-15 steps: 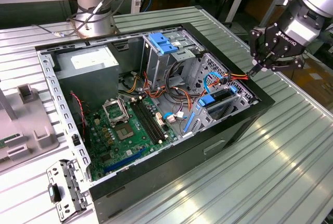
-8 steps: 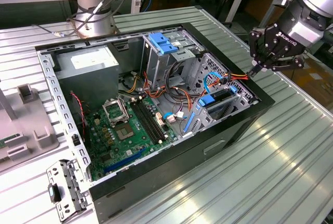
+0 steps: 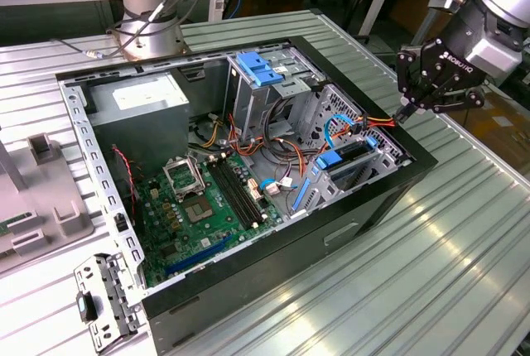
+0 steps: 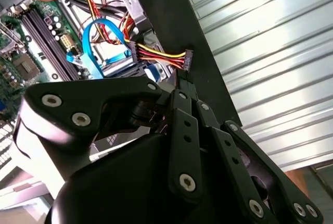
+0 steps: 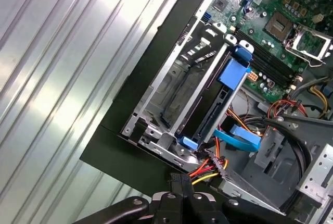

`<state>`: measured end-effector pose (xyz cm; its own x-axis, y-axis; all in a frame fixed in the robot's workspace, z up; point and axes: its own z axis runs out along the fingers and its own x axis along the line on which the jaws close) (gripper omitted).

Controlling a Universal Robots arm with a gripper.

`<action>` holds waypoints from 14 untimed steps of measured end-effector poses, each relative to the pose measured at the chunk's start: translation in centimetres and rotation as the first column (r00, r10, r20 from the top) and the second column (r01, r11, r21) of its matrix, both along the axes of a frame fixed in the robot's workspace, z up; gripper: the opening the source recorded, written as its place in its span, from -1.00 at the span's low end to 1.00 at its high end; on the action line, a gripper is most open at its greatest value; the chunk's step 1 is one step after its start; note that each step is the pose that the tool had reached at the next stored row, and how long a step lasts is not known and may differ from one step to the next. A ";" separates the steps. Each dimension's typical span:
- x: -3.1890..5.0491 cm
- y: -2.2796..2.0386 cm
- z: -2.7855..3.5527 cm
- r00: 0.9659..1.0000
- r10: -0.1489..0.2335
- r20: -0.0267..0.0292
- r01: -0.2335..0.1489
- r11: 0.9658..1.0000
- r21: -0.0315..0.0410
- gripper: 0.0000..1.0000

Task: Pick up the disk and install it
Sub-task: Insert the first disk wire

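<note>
The disk (image 5: 214, 113) stands on edge in a slot of the metal drive cage (image 5: 171, 86) at the case's corner, dark with blue side rails (image 5: 232, 73). In the exterior view the disk (image 3: 351, 154) sits low in that cage by the case's right wall. My gripper (image 3: 403, 114) hangs over the case's black rim just beside the cage. Its fingers (image 4: 182, 96) are pressed together on the black plug (image 4: 187, 60) of a red, yellow and black power cable (image 5: 205, 172). The gripper (image 5: 179, 183) holds that plug a short way from the disk's end.
The open computer case (image 3: 364, 207) lies on a ribbed metal table (image 3: 464, 257). Inside are a green motherboard (image 3: 203, 203), a grey power-supply box (image 3: 141, 108), a tall cage with a blue latch (image 3: 258, 68) and a blue data cable (image 4: 91, 44). A second arm's base (image 3: 149, 8) stands behind.
</note>
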<state>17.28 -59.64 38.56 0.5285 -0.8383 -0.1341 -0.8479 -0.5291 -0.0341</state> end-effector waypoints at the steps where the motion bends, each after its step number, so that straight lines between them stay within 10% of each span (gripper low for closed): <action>1: 0.00 0.00 0.00 1.000 0.008 0.000 -0.008 1.000 0.000 -0.79; 14: 0.00 0.00 -0.02 0.988 0.152 0.000 -0.152 0.988 0.000 -0.79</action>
